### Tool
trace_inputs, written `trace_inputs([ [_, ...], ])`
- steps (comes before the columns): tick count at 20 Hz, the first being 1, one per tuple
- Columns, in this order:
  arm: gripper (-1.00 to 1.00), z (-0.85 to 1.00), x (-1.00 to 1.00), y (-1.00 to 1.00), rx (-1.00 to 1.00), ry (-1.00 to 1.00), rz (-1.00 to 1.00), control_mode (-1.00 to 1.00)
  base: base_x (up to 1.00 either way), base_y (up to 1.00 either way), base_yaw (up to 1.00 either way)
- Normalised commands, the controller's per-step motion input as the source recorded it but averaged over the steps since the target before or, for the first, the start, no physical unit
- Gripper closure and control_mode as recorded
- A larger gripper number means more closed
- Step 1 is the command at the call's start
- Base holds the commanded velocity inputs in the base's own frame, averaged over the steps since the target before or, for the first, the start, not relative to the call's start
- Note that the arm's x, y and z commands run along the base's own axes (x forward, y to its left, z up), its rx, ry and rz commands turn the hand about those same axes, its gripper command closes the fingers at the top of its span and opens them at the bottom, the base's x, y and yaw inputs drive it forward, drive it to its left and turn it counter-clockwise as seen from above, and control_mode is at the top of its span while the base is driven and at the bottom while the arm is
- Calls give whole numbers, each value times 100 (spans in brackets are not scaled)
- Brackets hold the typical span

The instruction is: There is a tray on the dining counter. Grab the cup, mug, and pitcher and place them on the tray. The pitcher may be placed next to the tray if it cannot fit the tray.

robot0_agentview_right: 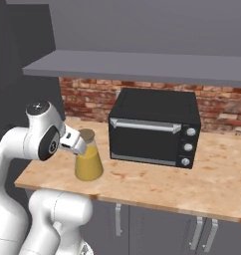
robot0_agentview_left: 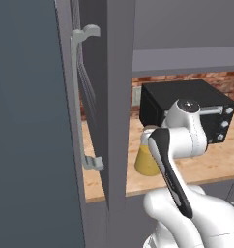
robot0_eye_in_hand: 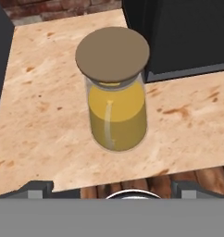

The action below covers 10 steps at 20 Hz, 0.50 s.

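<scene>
The pitcher (robot0_eye_in_hand: 116, 99) is standing upright on the table (robot0_eye_in_hand: 44, 106), just beside the black oven (robot0_agentview_right: 155, 127). The end effector (robot0_eye_in_hand: 109, 187) is hanging in front of it with its fingers spread apart, holding nothing.

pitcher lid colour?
Tan-brown, plain, on the pitcher; the lid shows best in the hand view.
</scene>
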Motion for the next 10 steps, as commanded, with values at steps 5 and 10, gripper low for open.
trace_inputs([
  [5, -100, -10, 16, 0, 0, 0, 0, -100, 0, 0, 0],
  [10, -100, -11, 16, 0, 0, 0, 0, -100, 0, 0, 0],
])
